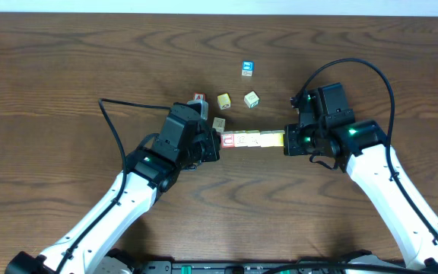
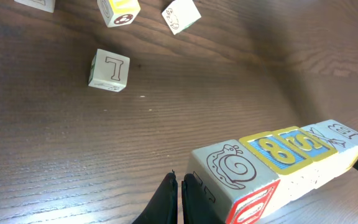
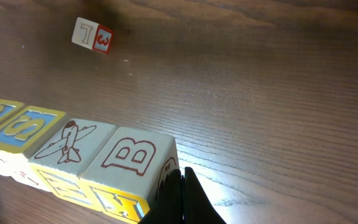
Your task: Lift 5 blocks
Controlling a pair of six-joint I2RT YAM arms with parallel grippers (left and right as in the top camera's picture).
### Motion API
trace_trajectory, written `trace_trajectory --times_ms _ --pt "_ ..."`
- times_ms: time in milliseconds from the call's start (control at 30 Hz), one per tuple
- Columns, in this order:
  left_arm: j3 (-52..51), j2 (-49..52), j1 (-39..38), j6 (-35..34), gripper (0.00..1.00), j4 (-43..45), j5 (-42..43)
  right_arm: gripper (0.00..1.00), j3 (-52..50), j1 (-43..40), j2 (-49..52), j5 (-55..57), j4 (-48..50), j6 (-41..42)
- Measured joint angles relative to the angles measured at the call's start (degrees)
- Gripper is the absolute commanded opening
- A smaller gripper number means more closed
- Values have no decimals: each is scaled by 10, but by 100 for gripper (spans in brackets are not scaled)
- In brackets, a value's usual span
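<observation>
The blocks lie end to end in one straight row (image 1: 253, 140) between my two grippers. In the left wrist view the row (image 2: 278, 152) shows a snail face, yellow-framed faces and a red end face. From the right wrist, the row (image 3: 73, 146) shows an aeroplane and a red B. My left gripper (image 1: 215, 144) is shut, its closed tips (image 2: 179, 182) pressed against the snail block's end. The right gripper (image 1: 286, 141) is also shut, its tips (image 3: 180, 177) against the B block's end. The row is clear of the table.
Loose cubes lie behind the row: a red-faced one (image 1: 198, 100), two yellowish ones (image 1: 223, 100) (image 1: 251, 99), a pale one (image 1: 218, 122) and a blue one (image 1: 246, 68). An L cube (image 2: 109, 70) sits on the wood left of the row.
</observation>
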Motion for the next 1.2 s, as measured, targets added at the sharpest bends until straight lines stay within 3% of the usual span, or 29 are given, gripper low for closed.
trace_trajectory --times_ms 1200 --pt "0 18 -4 0 7 -21 -9 1 0 16 40 19 3 0"
